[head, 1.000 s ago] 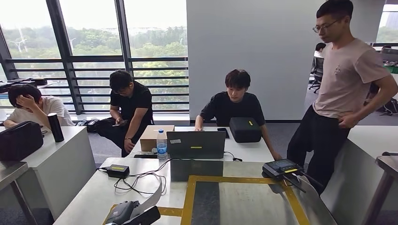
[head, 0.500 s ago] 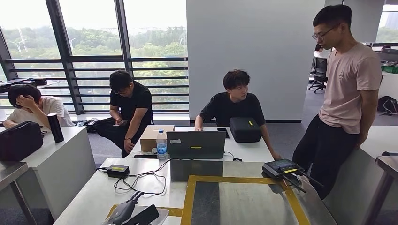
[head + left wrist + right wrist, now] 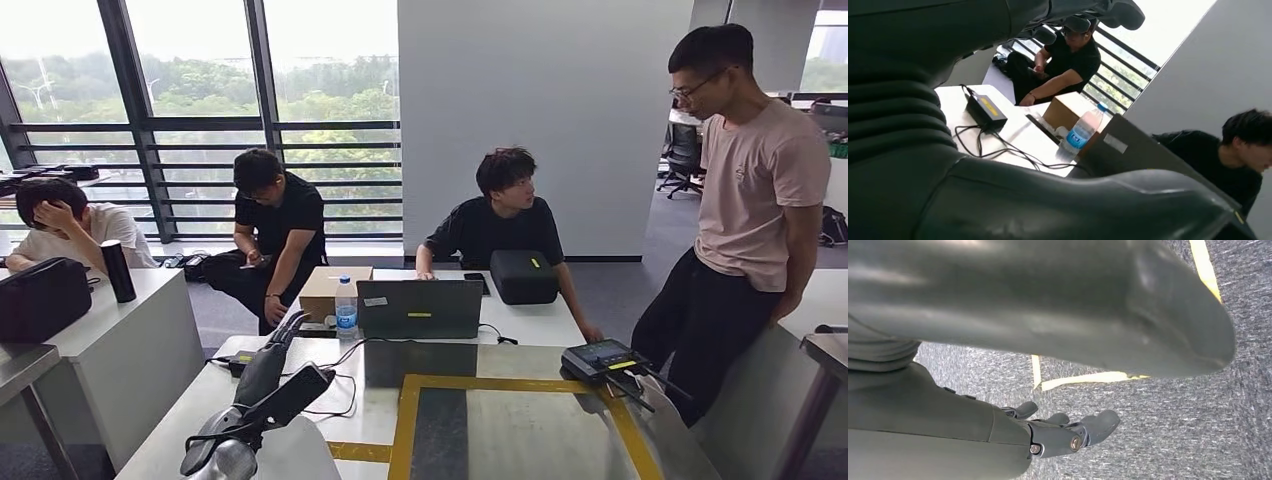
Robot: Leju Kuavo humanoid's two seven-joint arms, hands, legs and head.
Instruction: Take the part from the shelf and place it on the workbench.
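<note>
My left hand (image 3: pixel 268 378) is raised above the workbench's (image 3: pixel 520 362) near left corner, fingers stretched out towards the far side, with nothing in them. In the left wrist view the thumb (image 3: pixel 1083 205) and fingers (image 3: pixel 1088 15) stand wide apart with only the table scene between them. A pale, flat part (image 3: pixel 298 450) lies on the bench just below and behind that hand, cut off by the picture's lower edge. My right hand (image 3: pixel 1063 432) hangs over grey carpet, its fingers loosely extended and holding nothing.
A yellow-taped rectangle (image 3: pixel 404 415) marks the bench top. A power brick and cables (image 3: pixel 330 385), a laptop (image 3: pixel 418 308), a water bottle (image 3: pixel 346 308), a cardboard box (image 3: pixel 326 290) and a black controller (image 3: pixel 600 360) lie further back. Several people sit or stand around the tables.
My left hand has risen from the bench's near edge and stretched forward, leaving the pale part lying below it. The standing person has shifted slightly.
</note>
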